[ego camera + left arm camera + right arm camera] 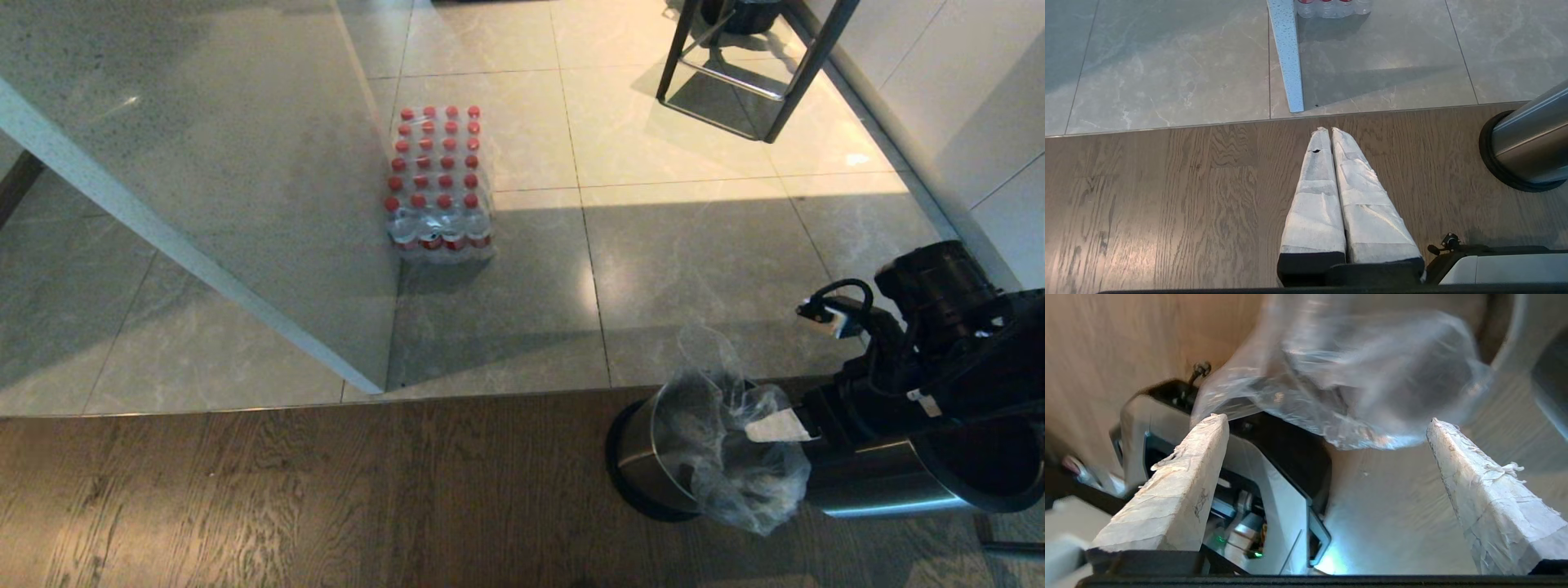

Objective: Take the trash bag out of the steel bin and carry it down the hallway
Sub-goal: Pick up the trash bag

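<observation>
The steel bin point(882, 487) stands on the wooden floor at the lower right, with a black base ring and rim. It also shows in the left wrist view point(1531, 139). The clear crinkly trash bag point(735, 457) hangs outside the bin, over its wall. My right gripper point(775, 429) reaches in from the right and is open. In its wrist view the jaws stand wide apart point(1325, 420). The bag point(1355, 384) lies just past the fingertips, ungripped, with the bin's wall point(1392, 506) behind. My left gripper point(1327, 130) is shut and empty over the wood floor. The hallway is out of view.
A shrink-wrapped pack of red-capped bottles point(439, 184) stands on the grey-beige tiles beside a speckled white counter panel point(204, 163). Dark stool legs point(735, 73) stand at the far right, by a white wall point(980, 122). Wood planks point(326, 490) cover the near floor.
</observation>
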### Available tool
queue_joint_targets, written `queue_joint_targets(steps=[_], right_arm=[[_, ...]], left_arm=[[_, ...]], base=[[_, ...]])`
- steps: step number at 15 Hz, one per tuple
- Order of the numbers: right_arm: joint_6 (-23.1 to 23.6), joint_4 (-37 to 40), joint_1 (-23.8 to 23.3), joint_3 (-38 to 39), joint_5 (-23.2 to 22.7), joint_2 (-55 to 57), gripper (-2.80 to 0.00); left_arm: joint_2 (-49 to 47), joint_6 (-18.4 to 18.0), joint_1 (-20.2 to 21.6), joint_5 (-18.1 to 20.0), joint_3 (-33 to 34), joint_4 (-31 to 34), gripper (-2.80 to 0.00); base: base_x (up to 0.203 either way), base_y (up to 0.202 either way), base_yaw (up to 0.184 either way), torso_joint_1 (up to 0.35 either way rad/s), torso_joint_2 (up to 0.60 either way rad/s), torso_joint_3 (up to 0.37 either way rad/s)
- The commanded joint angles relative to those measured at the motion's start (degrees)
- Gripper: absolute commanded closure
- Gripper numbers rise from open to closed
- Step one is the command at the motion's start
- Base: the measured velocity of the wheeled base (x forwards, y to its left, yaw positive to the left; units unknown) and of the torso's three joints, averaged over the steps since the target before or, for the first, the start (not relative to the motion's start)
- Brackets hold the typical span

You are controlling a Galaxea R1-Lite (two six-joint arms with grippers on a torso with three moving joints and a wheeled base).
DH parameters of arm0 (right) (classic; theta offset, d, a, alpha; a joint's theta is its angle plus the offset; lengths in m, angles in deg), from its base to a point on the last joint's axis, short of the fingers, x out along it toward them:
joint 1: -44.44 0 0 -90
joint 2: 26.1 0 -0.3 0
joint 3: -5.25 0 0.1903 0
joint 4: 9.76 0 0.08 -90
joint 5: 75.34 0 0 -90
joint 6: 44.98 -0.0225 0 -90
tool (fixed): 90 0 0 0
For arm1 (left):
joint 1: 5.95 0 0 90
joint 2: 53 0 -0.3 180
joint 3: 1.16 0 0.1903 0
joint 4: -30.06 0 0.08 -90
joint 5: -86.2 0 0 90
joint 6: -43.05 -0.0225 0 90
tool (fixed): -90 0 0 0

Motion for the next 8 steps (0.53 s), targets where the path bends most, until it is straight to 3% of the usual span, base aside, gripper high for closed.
queue_joint_targets(steps=[1,3,8], right_arm=[[-0.3,2.8,1.95,-0.49,-0.58,0.14,-2.8],[-0.79,6.21,2.32,-2.04,-0.95,1.88,-2.8],[-0.49,3.84,2.38,-4.19,-0.86,6.85,-2.8]], left_arm=[[0.0,0.02,0.0,0.0,0.0,0.02,0.0],[0.0,0.02,0.0,0.0,0.0,0.02,0.0],[0.0,0.02,0.0,0.0,0.0,0.02,0.0]], base=[[0.0,0.0,0.0,0.0,0.0,0.0],[0.0,0.0,0.0,0.0,0.0,0.0],[0.0,0.0,0.0,0.0,0.0,0.0]])
